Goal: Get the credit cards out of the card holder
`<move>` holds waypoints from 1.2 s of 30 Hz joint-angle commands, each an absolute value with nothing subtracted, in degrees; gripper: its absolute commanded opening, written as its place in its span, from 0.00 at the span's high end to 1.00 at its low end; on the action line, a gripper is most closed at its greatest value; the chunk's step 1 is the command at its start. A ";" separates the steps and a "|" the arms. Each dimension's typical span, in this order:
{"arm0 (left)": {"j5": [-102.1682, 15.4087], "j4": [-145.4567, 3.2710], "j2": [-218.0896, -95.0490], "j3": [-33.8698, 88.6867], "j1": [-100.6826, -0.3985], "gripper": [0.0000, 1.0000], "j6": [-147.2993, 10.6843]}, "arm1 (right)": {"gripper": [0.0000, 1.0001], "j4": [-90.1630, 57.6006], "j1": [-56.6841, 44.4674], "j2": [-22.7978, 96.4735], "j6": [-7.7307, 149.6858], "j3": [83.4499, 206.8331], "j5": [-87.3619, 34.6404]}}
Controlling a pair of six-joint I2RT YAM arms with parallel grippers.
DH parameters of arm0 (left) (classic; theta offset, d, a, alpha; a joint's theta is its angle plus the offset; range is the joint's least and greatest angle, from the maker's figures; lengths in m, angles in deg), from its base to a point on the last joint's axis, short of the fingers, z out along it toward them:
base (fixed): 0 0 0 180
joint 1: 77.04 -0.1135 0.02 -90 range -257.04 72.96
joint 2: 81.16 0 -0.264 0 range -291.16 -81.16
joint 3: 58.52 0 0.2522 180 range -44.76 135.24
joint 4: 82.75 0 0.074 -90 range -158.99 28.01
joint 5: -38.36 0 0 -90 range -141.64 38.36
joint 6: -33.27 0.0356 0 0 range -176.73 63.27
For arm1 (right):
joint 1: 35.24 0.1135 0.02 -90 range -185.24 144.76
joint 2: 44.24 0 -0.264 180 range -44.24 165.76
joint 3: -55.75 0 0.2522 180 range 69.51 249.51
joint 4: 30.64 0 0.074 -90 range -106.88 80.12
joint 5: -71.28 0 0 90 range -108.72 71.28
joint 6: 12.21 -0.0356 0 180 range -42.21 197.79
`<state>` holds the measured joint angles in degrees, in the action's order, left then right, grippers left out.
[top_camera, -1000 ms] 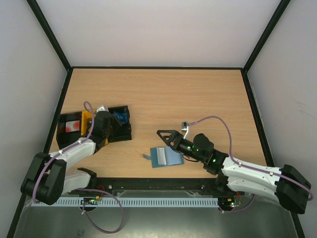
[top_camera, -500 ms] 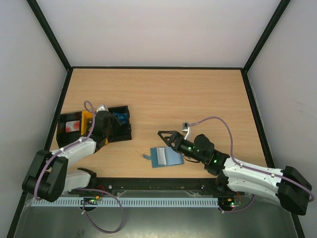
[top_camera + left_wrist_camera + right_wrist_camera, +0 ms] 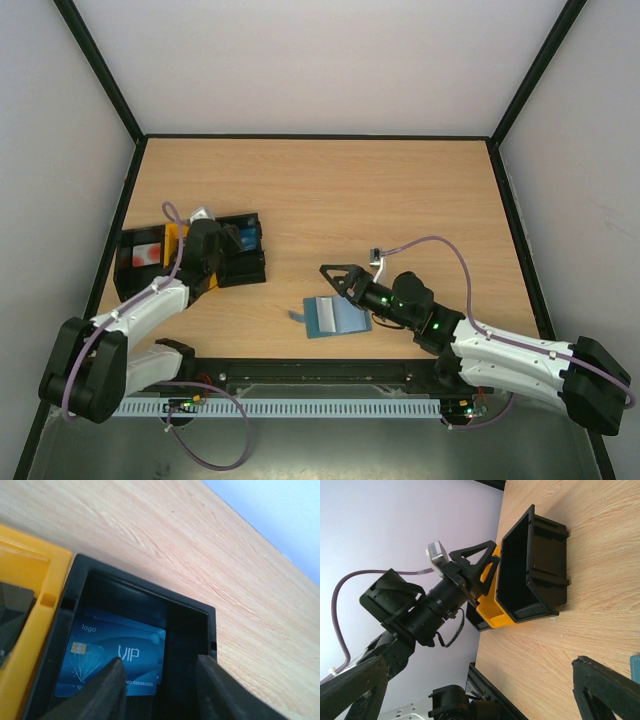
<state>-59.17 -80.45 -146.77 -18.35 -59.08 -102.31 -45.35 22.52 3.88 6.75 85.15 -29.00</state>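
The teal-blue card holder [image 3: 338,318] lies open and flat on the table near the front middle, its paler inner panel to the left. My right gripper [image 3: 331,279] hovers well above its far edge, open and empty; the right wrist view shows only a teal sliver [image 3: 635,663] at the right edge. My left gripper [image 3: 226,248] is open over the black tray [image 3: 252,266] at the left. In the left wrist view, blue VIP cards [image 3: 117,650] lie flat in that tray [image 3: 190,609], and my open fingers [image 3: 107,692] straddle their right edge without gripping.
The black tray joins a yellow section [image 3: 175,240] and another black compartment [image 3: 128,272] holding a red-and-white card [image 3: 146,254]. The trays also show in the right wrist view [image 3: 547,562]. Black frame rails border the table.
My left arm has risen slightly over the tray. My right gripper has barely shifted above the card holder. The holder has not moved.
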 commanded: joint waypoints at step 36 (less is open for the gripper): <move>-19.01 -45.96 -110.75 -2.78 -58.55 0.00 -92.85 | 0.02 3.93 22.66 -7.20 27.76 108.93 -6.15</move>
<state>-24.37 -46.07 -114.07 -4.77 -58.73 -93.15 -0.93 22.52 -5.26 25.17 105.80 -10.12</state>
